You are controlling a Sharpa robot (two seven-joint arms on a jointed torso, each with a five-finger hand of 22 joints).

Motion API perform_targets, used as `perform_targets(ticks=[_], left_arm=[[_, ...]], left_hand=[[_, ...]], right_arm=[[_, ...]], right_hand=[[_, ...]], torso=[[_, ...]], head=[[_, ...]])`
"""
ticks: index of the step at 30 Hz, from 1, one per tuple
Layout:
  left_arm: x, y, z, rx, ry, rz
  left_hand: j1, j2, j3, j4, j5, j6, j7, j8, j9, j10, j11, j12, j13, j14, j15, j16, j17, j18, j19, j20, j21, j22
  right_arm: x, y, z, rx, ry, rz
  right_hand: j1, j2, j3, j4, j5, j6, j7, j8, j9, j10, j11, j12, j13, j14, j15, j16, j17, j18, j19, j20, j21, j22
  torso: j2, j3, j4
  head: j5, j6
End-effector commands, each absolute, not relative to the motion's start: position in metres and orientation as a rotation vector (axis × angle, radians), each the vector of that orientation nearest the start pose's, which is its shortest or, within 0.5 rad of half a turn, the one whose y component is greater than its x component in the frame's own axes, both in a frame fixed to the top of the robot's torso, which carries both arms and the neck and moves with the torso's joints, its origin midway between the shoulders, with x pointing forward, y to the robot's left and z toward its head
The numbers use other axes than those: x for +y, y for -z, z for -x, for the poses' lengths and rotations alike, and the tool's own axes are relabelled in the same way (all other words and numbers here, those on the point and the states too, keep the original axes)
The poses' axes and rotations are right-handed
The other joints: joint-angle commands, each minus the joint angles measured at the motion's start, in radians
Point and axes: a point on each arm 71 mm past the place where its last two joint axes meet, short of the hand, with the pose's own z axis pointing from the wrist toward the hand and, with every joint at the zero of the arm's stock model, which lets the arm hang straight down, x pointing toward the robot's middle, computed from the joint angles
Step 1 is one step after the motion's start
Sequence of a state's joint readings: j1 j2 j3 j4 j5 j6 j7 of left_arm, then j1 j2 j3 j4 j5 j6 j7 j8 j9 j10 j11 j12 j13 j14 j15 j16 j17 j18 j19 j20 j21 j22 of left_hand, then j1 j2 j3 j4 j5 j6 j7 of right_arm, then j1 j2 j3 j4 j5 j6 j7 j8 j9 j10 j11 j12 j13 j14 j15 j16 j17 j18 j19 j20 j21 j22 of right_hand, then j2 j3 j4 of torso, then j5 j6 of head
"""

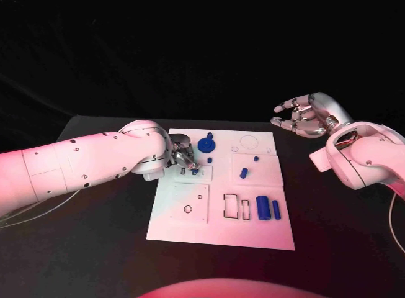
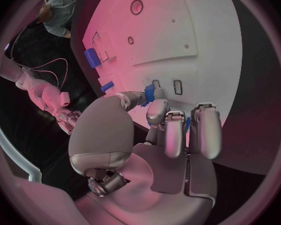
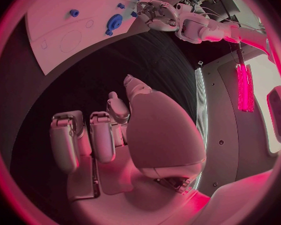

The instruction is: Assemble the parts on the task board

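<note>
My left hand [image 2: 154, 135] pinches a small blue part [image 2: 149, 92] over the task board [image 1: 256, 230], left of frame centre; my right hand [image 1: 302, 117], fingers apart and holding nothing, hangs upper right, well apart.

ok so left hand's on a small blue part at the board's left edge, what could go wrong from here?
1. The left hand pinches a small blue part by its fingertips; such a thin hold could slip or let the part tilt.
2. The blue gear sits close beside that hand, so a sideways move may knock it.
3. The fingers cover the slot in the head view, so alignment on the task board is hard to check.
</note>
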State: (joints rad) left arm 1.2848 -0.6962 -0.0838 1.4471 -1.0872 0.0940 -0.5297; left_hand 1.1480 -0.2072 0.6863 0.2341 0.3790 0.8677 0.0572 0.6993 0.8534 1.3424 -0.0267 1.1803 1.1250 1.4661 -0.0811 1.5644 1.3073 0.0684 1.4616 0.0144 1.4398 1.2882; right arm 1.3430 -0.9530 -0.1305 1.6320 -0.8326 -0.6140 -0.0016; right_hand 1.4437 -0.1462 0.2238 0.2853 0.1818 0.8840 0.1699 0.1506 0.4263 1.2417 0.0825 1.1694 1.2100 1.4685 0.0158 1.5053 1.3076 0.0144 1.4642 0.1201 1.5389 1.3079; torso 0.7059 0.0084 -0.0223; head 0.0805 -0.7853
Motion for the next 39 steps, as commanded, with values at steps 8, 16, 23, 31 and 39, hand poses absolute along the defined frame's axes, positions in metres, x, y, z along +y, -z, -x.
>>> perform_targets(ticks=[8,16,23,31,39], left_arm=[[0.1654,0.2048,-0.4980,2.284,0.405,0.062],[0.1665,0.2055,-0.4978,2.294,0.397,0.053],[0.1673,0.2057,-0.4980,2.296,0.392,0.050],[0.1666,0.2058,-0.4979,2.298,0.387,0.041],[0.1656,0.2063,-0.4974,2.306,0.380,0.025]], left_hand=[[-0.005,0.003,0.198,-0.201,0.009,0.018,-0.008,0.003,0.002,0.011,-0.001,0.007,0.002,0.105,-0.006,0.006,0.263,-0.013,0.011,-0.001,0.004,0.002],[-0.008,0.001,0.199,-0.203,0.020,0.021,-0.010,0.003,0.003,0.014,-0.002,0.009,0.005,0.105,-0.007,0.006,0.263,-0.013,0.011,-0.001,0.005,0.004],[-0.009,0.000,0.200,-0.203,0.022,0.022,-0.010,0.003,0.004,0.015,-0.002,0.010,0.006,0.105,-0.007,0.006,0.263,-0.013,0.011,-0.001,0.005,0.003],[-0.010,0.000,0.200,-0.203,0.022,0.022,-0.010,0.003,0.004,0.015,-0.002,0.011,0.007,0.105,-0.007,0.006,0.263,-0.013,0.011,-0.002,0.005,0.004],[-0.012,0.000,0.199,-0.203,0.024,0.023,-0.010,0.003,0.004,0.017,-0.002,0.013,0.009,0.105,-0.008,0.006,0.263,-0.014,0.012,-0.002,0.006,0.007]], right_arm=[[-0.2395,0.1329,-0.4811,1.461,-0.885,-0.448],[-0.2395,0.1330,-0.4812,1.461,-0.885,-0.448],[-0.2394,0.1332,-0.4813,1.462,-0.885,-0.448],[-0.2393,0.1333,-0.4813,1.463,-0.885,-0.448],[-0.2390,0.1337,-0.4813,1.463,-0.886,-0.447]], right_hand=[[-0.010,0.000,0.007,0.000,-0.004,-0.009,-0.001,0.006,-0.001,-0.003,0.000,-0.002,0.000,0.065,-0.008,-0.004,0.121,-0.004,0.086,-0.007,-0.003,0.240],[-0.010,0.000,0.007,0.000,-0.004,-0.009,-0.001,0.006,-0.001,-0.003,0.000,-0.002,0.000,0.065,-0.008,-0.004,0.121,-0.004,0.086,-0.007,-0.003,0.240],[-0.011,0.000,0.008,0.000,-0.003,-0.008,-0.001,0.007,-0.002,-0.003,0.000,-0.004,-0.002,0.065,-0.008,-0.004,0.121,-0.004,0.085,-0.007,-0.003,0.240],[-0.011,0.000,0.008,0.000,-0.003,-0.008,-0.001,0.007,-0.002,-0.003,0.000,-0.004,-0.002,0.065,-0.008,-0.004,0.121,-0.004,0.085,-0.007,-0.003,0.240],[-0.011,0.000,0.009,0.000,-0.002,-0.008,-0.001,0.008,-0.002,-0.003,0.000,-0.004,-0.003,0.064,-0.008,-0.005,0.119,-0.004,0.085,-0.007,-0.004,0.239]], torso=[[0.000,-0.0004,0.0014],[0.000,-0.0003,0.0019],[0.000,-0.0010,0.0011],[0.001,0.0004,0.0015],[0.000,0.0008,0.0012]], head=[[-0.003,-0.004],[-0.002,-0.007],[-0.001,-0.005],[-0.001,-0.009],[0.001,-0.011]])
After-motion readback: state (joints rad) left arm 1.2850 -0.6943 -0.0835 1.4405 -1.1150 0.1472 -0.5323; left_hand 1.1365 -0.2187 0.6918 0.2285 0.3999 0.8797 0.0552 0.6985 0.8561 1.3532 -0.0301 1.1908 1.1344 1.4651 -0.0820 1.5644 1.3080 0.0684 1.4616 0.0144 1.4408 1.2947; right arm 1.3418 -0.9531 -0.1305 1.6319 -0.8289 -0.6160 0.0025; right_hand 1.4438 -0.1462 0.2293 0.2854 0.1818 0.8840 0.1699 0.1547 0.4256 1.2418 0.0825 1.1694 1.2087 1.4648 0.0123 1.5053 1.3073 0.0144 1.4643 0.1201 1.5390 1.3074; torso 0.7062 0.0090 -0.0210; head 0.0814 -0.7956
